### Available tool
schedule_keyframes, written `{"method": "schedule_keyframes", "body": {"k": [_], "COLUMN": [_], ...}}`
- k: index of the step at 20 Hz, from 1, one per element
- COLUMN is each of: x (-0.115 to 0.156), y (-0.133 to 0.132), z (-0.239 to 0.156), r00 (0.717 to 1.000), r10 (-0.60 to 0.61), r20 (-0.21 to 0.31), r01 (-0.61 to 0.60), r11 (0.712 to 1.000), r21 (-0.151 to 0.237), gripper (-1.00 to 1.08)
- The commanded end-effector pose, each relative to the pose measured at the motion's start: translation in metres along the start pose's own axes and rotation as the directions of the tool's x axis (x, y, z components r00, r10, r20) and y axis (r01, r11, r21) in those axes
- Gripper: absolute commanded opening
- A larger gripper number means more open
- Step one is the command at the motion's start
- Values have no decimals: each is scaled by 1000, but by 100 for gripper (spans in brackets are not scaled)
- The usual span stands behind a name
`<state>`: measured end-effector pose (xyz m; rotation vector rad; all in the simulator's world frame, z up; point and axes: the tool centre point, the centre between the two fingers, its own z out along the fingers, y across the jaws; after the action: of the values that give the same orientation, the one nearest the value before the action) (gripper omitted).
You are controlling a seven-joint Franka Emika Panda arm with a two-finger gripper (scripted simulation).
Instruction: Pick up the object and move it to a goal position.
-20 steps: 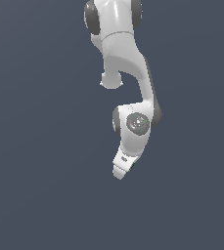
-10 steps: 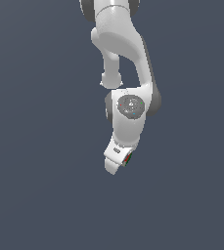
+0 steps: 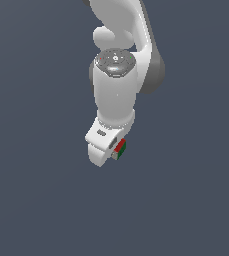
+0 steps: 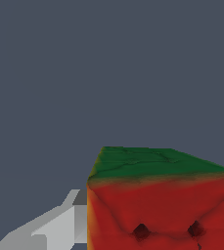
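Exterior view first: nothing but a flat, slate-grey backdrop on its left, smooth and featureless, with no edge, seam or shadow to say whether it is floor, wall or counter. In the middle hangs the arm (image 3: 117,85), glossy white plastic in rounded, bulging segments, with a darker grey joint on its far side and a grey disc cap on top dotted with small red and green marks. Its upper part runs out of the picture. Below it the white tool (image 3: 107,149) ends in a blunt, rounded block, and the cube (image 3: 119,148) sits pressed against that block's side toward the view's right, tiny beside it, showing a red face, a green strip and a pale corner. The tool appears closed on the cube, though only one side of the grip can be seen from here; the fingers themselves are hidden behind the white housing. Nothing shows beneath the cube, just the same grey.

Wrist view: a pale grey, flat-faceted finger (image 4: 59,227) with a darker inner pad lies right up against the cube (image 4: 157,205), which fills the corner of the picture and is cut off by its edge. The red face is mottled and slightly dented with two dark pits; the green face above it looks creased. The other finger is out of sight.
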<state>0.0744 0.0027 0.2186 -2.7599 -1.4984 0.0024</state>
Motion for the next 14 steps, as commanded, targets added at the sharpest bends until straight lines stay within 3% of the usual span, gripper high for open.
{"method": "schedule_keyframes", "body": {"k": [1,14], "x": [-9,-48], "y": [6,39], "z": [-29,-149], "r00": [1000,1000], "r10": [-1,0], "r20": [-2,-2], "r01": [1,0], "r11": [1000,1000], "r21": [-1,-1], "gripper": [-100,-100]}}
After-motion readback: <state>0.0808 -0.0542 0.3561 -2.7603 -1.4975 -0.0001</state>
